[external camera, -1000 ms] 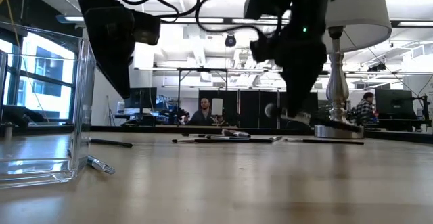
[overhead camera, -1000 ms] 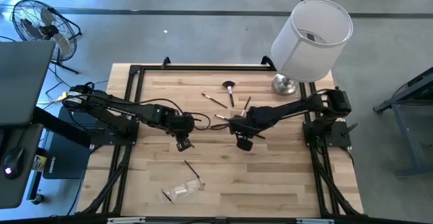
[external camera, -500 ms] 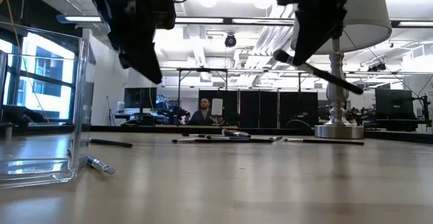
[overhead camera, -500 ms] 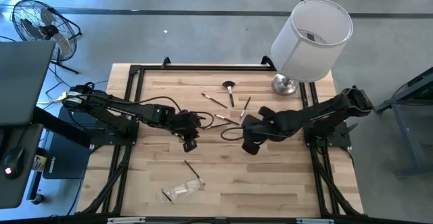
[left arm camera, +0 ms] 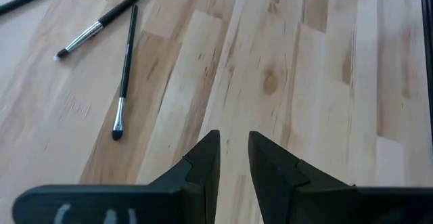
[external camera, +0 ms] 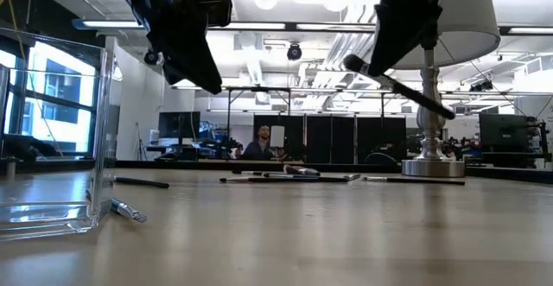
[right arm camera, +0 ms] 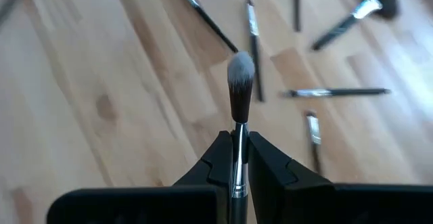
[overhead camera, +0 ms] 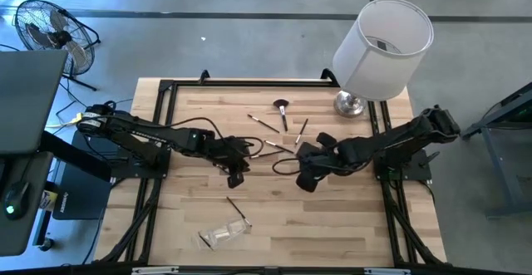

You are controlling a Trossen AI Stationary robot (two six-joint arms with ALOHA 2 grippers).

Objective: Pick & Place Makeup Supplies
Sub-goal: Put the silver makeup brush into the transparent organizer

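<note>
Several thin makeup brushes [overhead camera: 268, 126] lie flat on the far middle of the wooden table [overhead camera: 349, 217], among them one with a fluffy dark head [overhead camera: 282, 105]. One more brush [overhead camera: 238, 210] lies near the clear box [overhead camera: 221, 237]. My right gripper [overhead camera: 304, 179] hangs over the table's middle, shut on a brush with a grey-white head [right arm camera: 240, 72]. To the left of it my left gripper [overhead camera: 236, 177] hovers with its fingers a little apart [left arm camera: 234, 146] and nothing between them. My right gripper pinches the brush between its two fingers at the silver ferrule just behind the head [right arm camera: 237, 137]. It comes slanting down from above, and the head sticks out past the fingertips. The brush [external camera: 399, 87] is lifted clear and tilted, head high, handle end low.
A lamp with a white shade [overhead camera: 382, 36] and a metal base [overhead camera: 350, 103] stands at the far right corner. Black frame rails [overhead camera: 162, 125] run along the table's sides. A loose black cable [overhead camera: 284, 165] loops by the right gripper. Bare wood lies toward the near edge.
My right gripper has risen from the table with the brush, which now hangs clear and tilted, and has turned while drawing a little toward the near right. My left gripper has tipped up toward level and shifted slightly toward the right.
</note>
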